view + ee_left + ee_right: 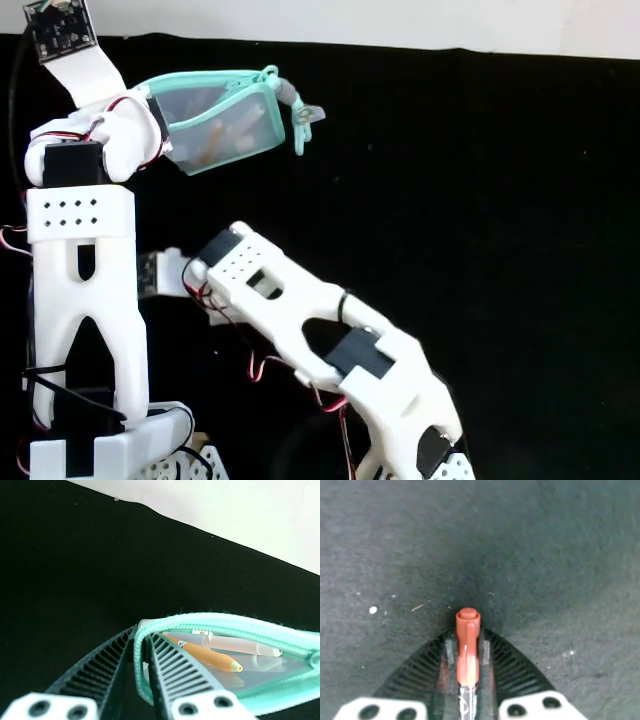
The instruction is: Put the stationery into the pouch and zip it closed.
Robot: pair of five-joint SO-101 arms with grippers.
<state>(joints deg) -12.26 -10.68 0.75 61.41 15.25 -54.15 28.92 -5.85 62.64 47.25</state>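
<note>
Pouch [215, 125]: clear sides, mint-green trim and zip, gripped at one end by the left gripper [142, 635]; the zip is undone and the mouth gapes open. An orange pen [207, 657] and a white pen [240, 645] lie inside, side by side. A red pen [468, 655] is outside the pouch, clamped lengthwise in the right gripper [468, 639] with its cap end protruding.

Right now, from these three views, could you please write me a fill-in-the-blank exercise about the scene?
1. The right gripper is shut on a ____ pen.
2. The left gripper holds the pouch, whose zip is ____.
3. The orange pen and the white pen lie ____ the pouch.
Missing words: red; open; inside.
</note>
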